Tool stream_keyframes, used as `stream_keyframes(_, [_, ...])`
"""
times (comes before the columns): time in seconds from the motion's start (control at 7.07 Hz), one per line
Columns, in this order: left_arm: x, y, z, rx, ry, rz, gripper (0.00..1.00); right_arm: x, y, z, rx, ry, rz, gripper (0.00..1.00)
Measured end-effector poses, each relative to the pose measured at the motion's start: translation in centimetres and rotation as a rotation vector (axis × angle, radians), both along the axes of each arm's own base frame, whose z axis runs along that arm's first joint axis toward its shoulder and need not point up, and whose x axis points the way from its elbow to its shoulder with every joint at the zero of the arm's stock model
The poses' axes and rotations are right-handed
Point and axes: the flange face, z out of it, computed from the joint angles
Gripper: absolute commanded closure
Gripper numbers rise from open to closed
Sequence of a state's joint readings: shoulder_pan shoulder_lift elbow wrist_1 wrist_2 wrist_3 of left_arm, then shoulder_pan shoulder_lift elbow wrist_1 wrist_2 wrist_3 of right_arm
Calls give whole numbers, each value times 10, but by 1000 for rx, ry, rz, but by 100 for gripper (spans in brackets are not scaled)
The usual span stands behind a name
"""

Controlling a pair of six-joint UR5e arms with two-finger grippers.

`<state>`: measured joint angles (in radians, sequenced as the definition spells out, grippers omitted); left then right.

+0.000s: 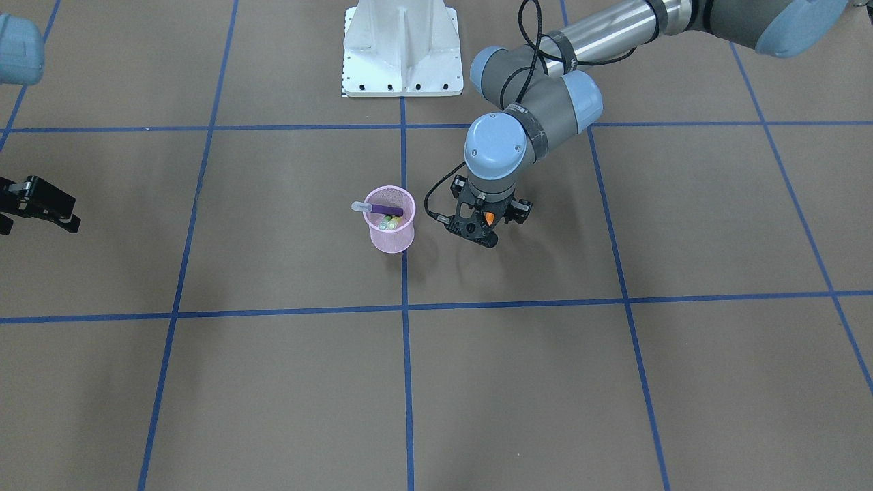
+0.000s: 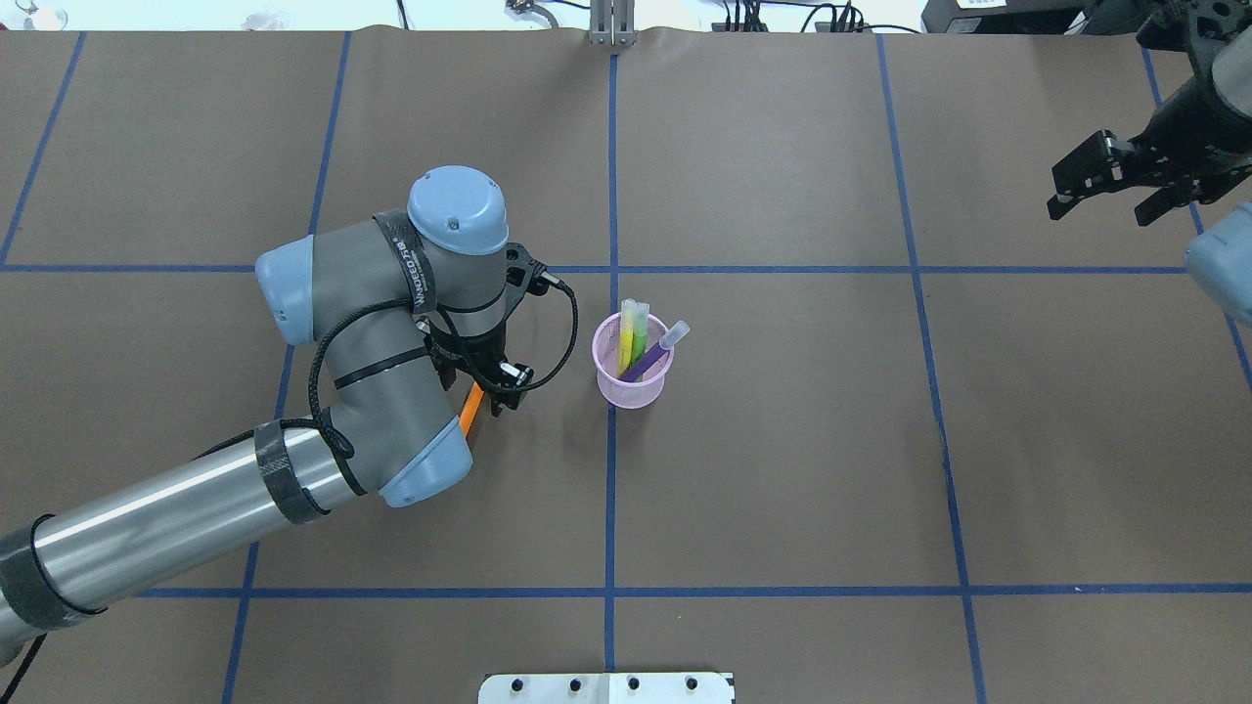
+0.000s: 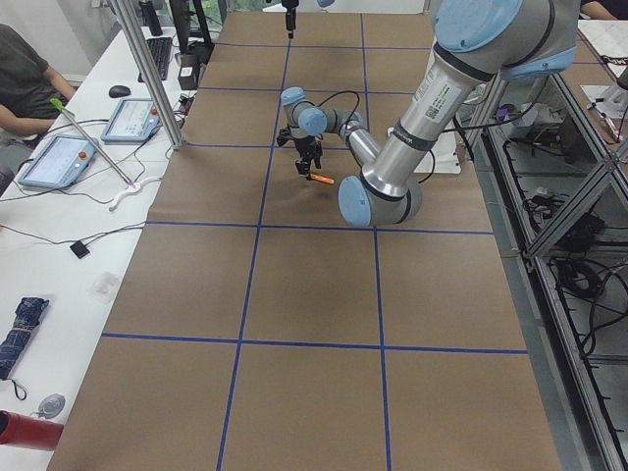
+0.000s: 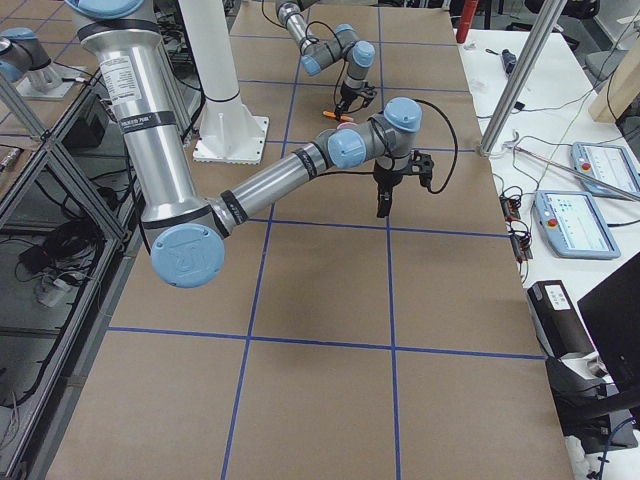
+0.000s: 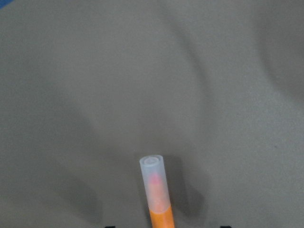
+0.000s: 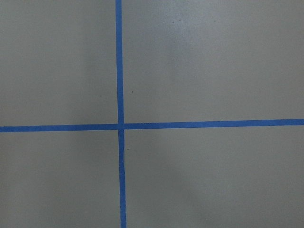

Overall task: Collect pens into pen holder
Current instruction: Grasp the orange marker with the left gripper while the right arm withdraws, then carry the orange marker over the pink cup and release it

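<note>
Pen holder [image 2: 633,383]: pink mesh cup, upright on the brown table [image 2: 782,469], pretty much touching one of the blue tape lines [image 2: 611,489].
Pens inside: three of them. The purple pen [image 2: 653,357] leans across the pen holder with its pale cap poking out over the rim. The yellow pen [image 2: 626,337] and green pen [image 2: 639,332] stand side by side against the rim, caps up.
Last pen: the orange pen [image 2: 470,408] is outside the pen holder, on the robot's-left side of it. It's near but clearly apart, lying under the left gripper [image 2: 477,396].
Grip, left: still open, closing over the orange barrel. The wrist cam shows the pen sticking out ahead, pale cap end leading, with a soft shadow on the table under it. From the side cams it looks still resting on the surface and lying roughly level.
Left arm: the wrist hangs over the pen in the overhead view, so only a short orange bit shows there.
Other arm: the right gripper [image 2: 1100,203] sits well away from the pen holder, on the robot's-right side and farther from the robot. Its fingers are spread apart, released.
Right wrist cam: just table with a crossing of blue tape lines.
Robot base [image 2: 606,687]: white plate on the robot's side of the pen holder, well apart from it.
</note>
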<state>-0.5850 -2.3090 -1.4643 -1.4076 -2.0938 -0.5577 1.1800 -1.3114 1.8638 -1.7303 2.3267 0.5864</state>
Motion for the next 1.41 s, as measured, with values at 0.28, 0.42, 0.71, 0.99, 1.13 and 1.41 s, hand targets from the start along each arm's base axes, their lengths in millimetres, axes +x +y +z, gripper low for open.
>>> stream_keyframes(0.28, [1, 0, 3, -3, -4, 1, 36, 1, 0, 0, -1, 0, 2, 0])
stream_keyframes(0.42, [1, 0, 3, -3, -5, 1, 42, 1, 0, -1, -2, -1, 4, 0])
stream_keyframes(0.71, [2, 0, 5, -5, -7, 1, 100, 1, 0, -1, -3, -1, 6, 0])
stream_keyframes(0.99, [2, -1, 5, -6, -8, 1, 100, 1, 0, -1, -3, -2, 6, 0])
stream_keyframes(1.13, [2, -1, 5, -7, -8, 2, 100, 2, 0, -1, -3, -3, 7, 0])
stream_keyframes(1.41, [-8, -5, -12, 6, 16, -10, 100, 5, -1, -1, -2, -4, 12, 0])
